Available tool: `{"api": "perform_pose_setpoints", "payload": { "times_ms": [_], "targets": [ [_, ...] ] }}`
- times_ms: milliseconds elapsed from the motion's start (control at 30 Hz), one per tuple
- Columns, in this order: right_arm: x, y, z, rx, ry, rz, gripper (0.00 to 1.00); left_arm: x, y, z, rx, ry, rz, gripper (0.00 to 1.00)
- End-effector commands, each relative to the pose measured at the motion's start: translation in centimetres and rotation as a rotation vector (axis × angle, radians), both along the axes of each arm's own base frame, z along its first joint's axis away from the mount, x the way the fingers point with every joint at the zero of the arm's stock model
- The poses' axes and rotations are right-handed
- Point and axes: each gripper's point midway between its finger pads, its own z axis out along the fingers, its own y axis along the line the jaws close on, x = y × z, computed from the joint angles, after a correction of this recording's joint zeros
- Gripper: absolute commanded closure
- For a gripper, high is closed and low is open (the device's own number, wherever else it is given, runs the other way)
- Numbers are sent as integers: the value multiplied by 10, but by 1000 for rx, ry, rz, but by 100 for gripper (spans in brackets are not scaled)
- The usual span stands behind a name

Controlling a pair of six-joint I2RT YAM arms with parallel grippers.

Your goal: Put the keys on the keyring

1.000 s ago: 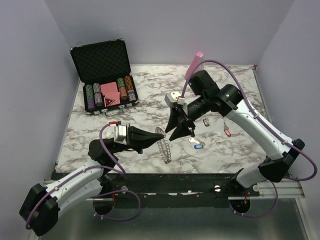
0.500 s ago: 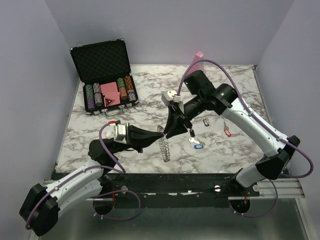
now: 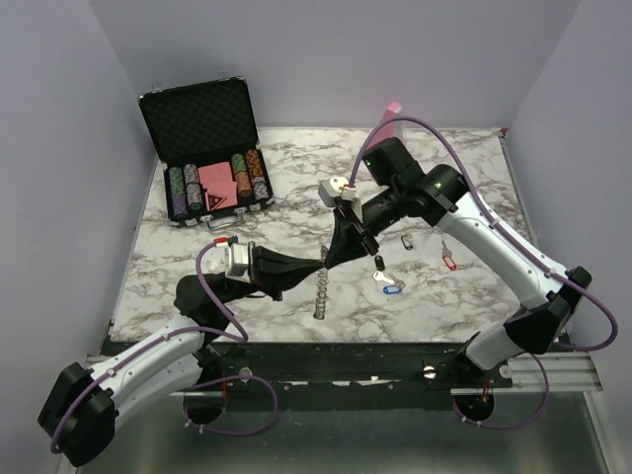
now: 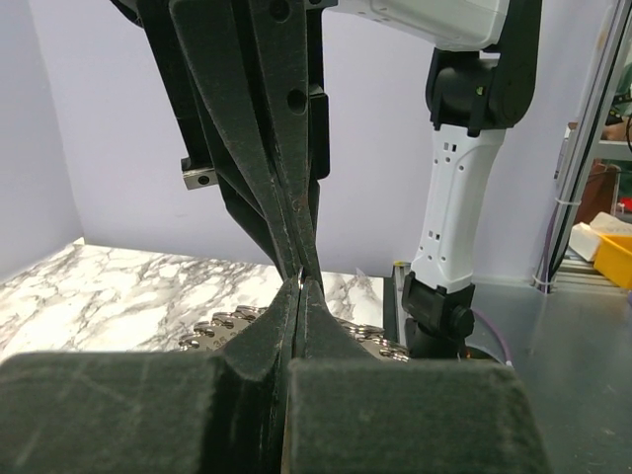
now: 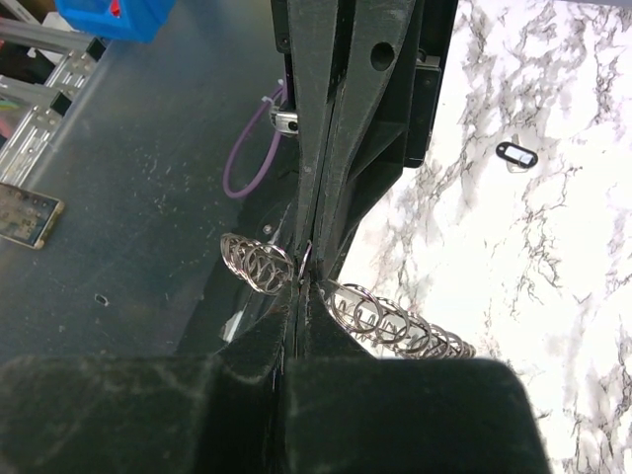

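The keyring (image 3: 321, 288) hangs edge-on like a coil above the marble table, held at its top where both grippers meet. My left gripper (image 3: 316, 267) is shut on its rim. My right gripper (image 3: 331, 259) comes from the opposite side, tip to tip, and is shut on a small loop of the same rim. In the left wrist view, loops of the keyring (image 4: 225, 322) show either side of the shut gripper (image 4: 298, 286). The right wrist view shows the keyring (image 5: 395, 321) the same way around that gripper (image 5: 299, 286). Keys lie to the right: black-tagged (image 3: 407, 241), red (image 3: 449, 262), blue (image 3: 391, 288).
An open black case (image 3: 212, 178) with poker chips stands at the back left. A pink block (image 3: 392, 109) peeks out behind the right arm. One black-tagged key (image 5: 516, 153) lies on the marble table (image 3: 464, 178) in the right wrist view.
My right gripper has shut on the ring's top. The keyring has swung from tilted to hanging edge-on. The left gripper stayed shut.
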Motion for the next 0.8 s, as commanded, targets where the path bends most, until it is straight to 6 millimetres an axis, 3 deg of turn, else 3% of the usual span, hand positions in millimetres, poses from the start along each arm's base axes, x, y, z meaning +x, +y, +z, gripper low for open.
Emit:
{"api": "perform_pose_setpoints", "payload": {
  "times_ms": [0, 100, 400, 767],
  "targets": [
    [2, 4, -4, -14, 15, -5, 99, 7, 3, 1, -7, 4, 44, 100],
    [4, 4, -6, -23, 0, -16, 99, 8, 2, -6, 23, 14, 49, 100],
    [1, -5, -19, -66, -24, 6, 99, 8, 10, -26, 175, -9, 119, 51],
    [9, -18, -48, -239, -33, 44, 99, 3, 13, -26, 350, -36, 110, 48]
  ]
}}
